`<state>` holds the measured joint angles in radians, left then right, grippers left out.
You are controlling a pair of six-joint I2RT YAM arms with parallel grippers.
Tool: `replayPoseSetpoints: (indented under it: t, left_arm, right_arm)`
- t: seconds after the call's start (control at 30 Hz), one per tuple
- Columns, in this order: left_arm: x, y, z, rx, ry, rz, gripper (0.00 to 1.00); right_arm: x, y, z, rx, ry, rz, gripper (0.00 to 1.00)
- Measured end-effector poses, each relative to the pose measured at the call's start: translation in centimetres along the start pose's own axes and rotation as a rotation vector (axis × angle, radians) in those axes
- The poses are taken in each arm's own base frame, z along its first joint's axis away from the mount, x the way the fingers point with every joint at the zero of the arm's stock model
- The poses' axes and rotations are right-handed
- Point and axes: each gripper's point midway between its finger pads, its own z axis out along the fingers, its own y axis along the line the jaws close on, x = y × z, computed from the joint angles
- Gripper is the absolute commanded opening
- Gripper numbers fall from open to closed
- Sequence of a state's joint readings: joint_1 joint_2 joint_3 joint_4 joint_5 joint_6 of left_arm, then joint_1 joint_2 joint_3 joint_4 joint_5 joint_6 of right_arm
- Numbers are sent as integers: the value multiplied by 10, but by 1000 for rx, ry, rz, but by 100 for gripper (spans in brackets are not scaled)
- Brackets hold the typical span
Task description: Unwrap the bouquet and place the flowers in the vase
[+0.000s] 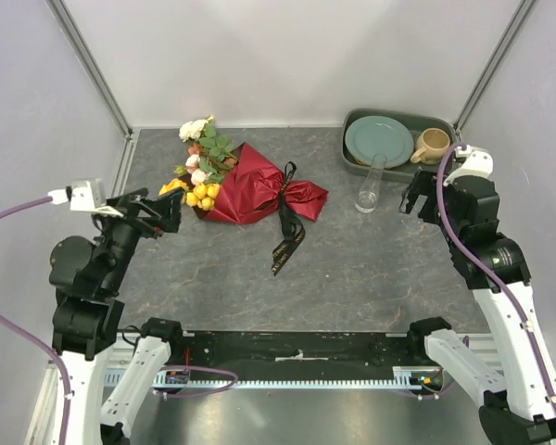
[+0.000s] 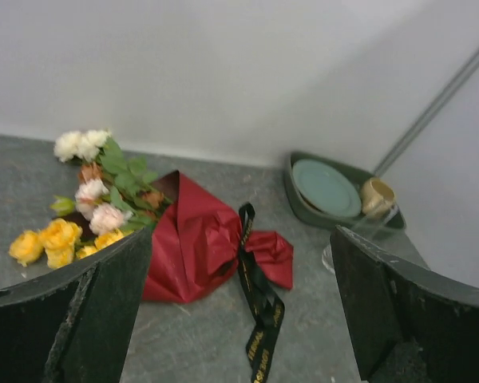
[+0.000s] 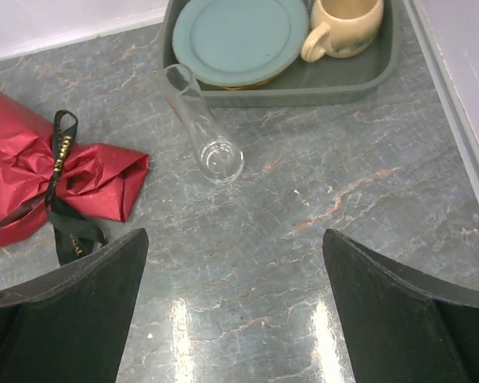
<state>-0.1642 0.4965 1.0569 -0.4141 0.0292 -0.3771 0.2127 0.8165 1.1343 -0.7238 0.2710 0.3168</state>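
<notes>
Ok so here's the setup from the top view. The bouquet [image 1: 250, 190] is lying flat on the table [image 1: 352, 269], a bit left of middle and toward the back, call it 11 o'clock from the table's centre. It's fully wrapped in the dark red paper, with the black ribbon [image 1: 292, 225] tied round the narrow end and its gold-lettered tails trailing off toward 6 o'clock. The flowers [image 1: 202, 167] stick out of the wrap toward 10 o'clock: white roses [image 1: 193, 130] furthest back, yellow roses [image 1: 202, 193] nearest the left arm.

The vase [image 1: 371, 185] is over at about 1 o'clock, well apart from the bouquet. It's clear glass, standing upright, nothing in it. It's right at the front edge of the green tray [image 3: 303, 89], and I can't tell if it's touching. The tray has a blue-green plate [image 1: 378, 141] and a beige mug [image 1: 433, 144] in it.

The left jaws are spread wide apart with nothing between them, up off the table at the bouquet's 9 o'clock, near the yellow roses. The right jaws are also wide apart and holding nothing, at the vase's 3 o'clock, near it but not touching.
</notes>
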Motion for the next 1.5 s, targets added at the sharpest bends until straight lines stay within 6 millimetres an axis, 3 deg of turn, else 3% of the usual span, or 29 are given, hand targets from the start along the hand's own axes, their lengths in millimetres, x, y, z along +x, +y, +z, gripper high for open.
replayPoseSetpoints:
  t: [0.07, 0.13, 0.2, 0.27, 0.37, 0.43, 0.53, 0.6, 0.67, 0.73, 0.8, 1.0, 1.1, 1.13, 1.23, 1.33, 1.5]
  left_arm:
    - [14, -5, 3, 33, 62, -3, 100]
    - [26, -12, 5, 84, 115, -12, 100]
    - [41, -19, 7, 132, 168, -29, 99]
    - [66, -23, 12, 177, 253, -62, 96]
    - [115, -20, 20, 203, 415, -126, 94]
    - [146, -15, 21, 200, 508, -170, 94]
    - [194, -4, 17, 165, 633, -252, 97]
    - [218, 2, 13, 136, 684, -318, 99]
    - [235, 6, 14, 103, 715, -383, 99]
    - [257, 13, 20, 51, 754, -465, 97]
    - [276, 21, 29, -2, 789, -538, 98]
    - [323, 36, 57, -142, 859, -740, 99]
    - [341, 39, 63, -208, 883, -799, 100]
    - [346, 38, 65, -226, 888, -816, 100]
    - [360, 34, 71, -265, 905, -846, 99]
    - [372, 30, 84, -295, 916, -854, 94]
    - [382, 34, 108, -336, 881, -864, 81]
  right_arm:
    - [-4, 9, 0, -41, 10, -20, 98]
    - [-8, 32, 2, -134, 40, -39, 98]
    - [-13, 63, 1, -234, 54, -56, 98]
    - [-5, 112, -2, -372, 84, -103, 98]
    - [33, 183, -12, -519, 151, -204, 98]
    - [73, 225, -14, -587, 219, -281, 98]
    - [125, 257, -6, -612, 288, -365, 98]
    - [155, 262, 8, -586, 323, -406, 98]
    - [177, 260, 28, -533, 346, -443, 90]
    - [193, 257, 48, -499, 365, -464, 77]
    - [205, 252, 69, -473, 384, -464, 73]
    - [217, 240, 117, -440, 410, -440, 80]
    - [226, 237, 137, -451, 434, -429, 73]
    - [230, 236, 143, -455, 445, -428, 66]
    - [241, 234, 161, -456, 472, -433, 61]
    - [256, 233, 170, -468, 498, -452, 60]
    - [263, 233, 173, -482, 504, -473, 53]
